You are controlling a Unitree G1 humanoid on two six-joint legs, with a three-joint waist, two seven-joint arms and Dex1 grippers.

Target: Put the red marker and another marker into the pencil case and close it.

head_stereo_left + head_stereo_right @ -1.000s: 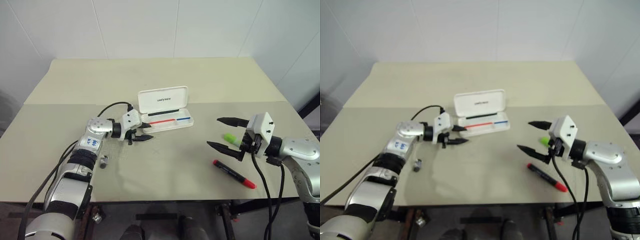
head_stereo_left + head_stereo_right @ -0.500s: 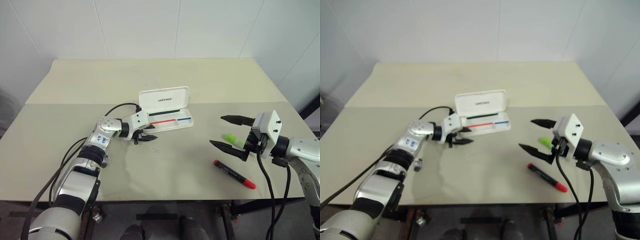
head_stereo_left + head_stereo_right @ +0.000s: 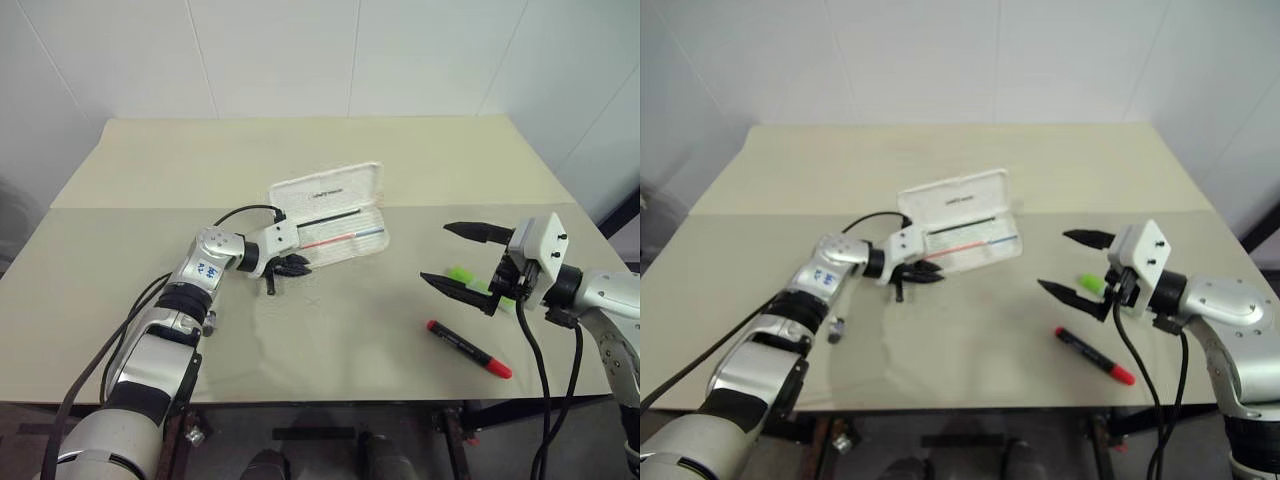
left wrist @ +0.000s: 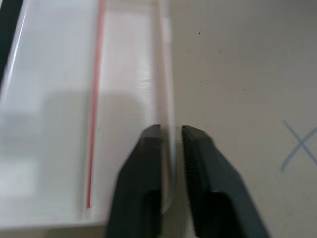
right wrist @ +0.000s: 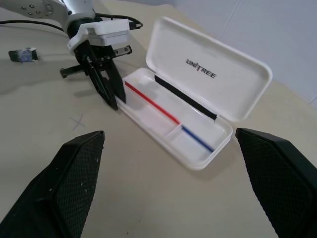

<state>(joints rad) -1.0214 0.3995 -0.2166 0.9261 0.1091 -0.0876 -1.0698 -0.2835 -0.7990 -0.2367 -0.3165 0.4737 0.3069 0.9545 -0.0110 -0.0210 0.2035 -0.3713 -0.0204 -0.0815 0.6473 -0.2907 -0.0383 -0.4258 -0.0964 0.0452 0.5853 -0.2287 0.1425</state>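
Two grippers in view: my left gripper [image 4: 171,136] was clamped on the near wall of the open pencil case [image 3: 345,225] mid-table. My right gripper [image 3: 468,259] hung with fingers spread wide, holding nothing, above the green highlighter [image 3: 462,275]. Red marker [image 3: 468,348] lay just nearer, on the table [image 3: 330,340].

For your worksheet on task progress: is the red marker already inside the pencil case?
No, the red marker lies on the table, apart from the open pencil case.

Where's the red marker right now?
In the head views the red marker lies on the table's front right, just in front of the open right gripper and the green highlighter.
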